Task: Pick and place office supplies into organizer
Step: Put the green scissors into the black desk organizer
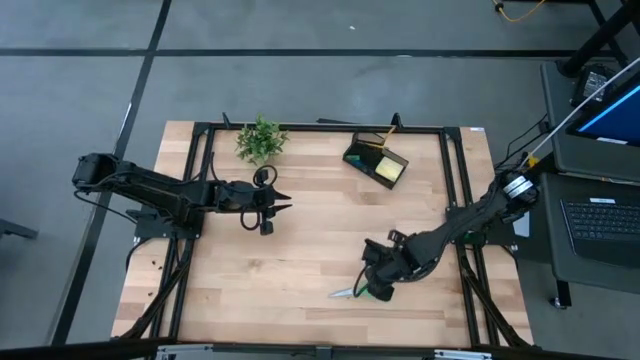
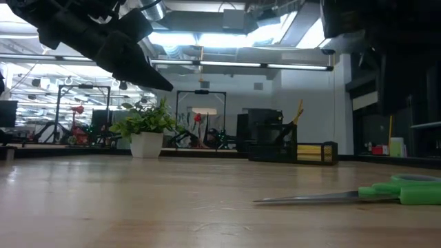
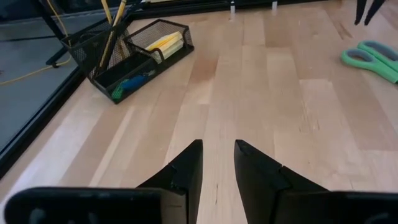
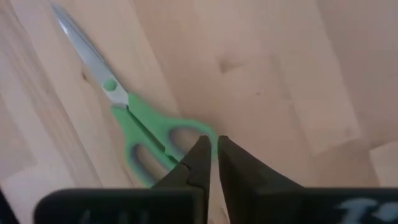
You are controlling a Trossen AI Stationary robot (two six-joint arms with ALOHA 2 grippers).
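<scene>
Green-handled scissors [image 4: 143,134] lie flat on the wooden table near its front right, blades closed [image 1: 352,292] [image 2: 386,194]. My right gripper [image 4: 214,148] hangs above their handle rings, pointing steeply down, with only a narrow gap between its fingertips and nothing in it. The black mesh organizer [image 1: 376,158] [image 3: 134,59] stands at the far right. It holds a yellow sticky-note pad [image 3: 163,42], pencils [image 3: 112,25], and small green and blue pieces [image 3: 130,84]. My left gripper [image 3: 219,149] [image 1: 268,208] hovers open over the table's left middle.
A green potted plant [image 1: 260,140] [image 2: 146,127] stands at the far edge, left of the organizer. A black frame [image 1: 205,150] runs along the table's sides and back. Bare wood lies between the two grippers and toward the near edge.
</scene>
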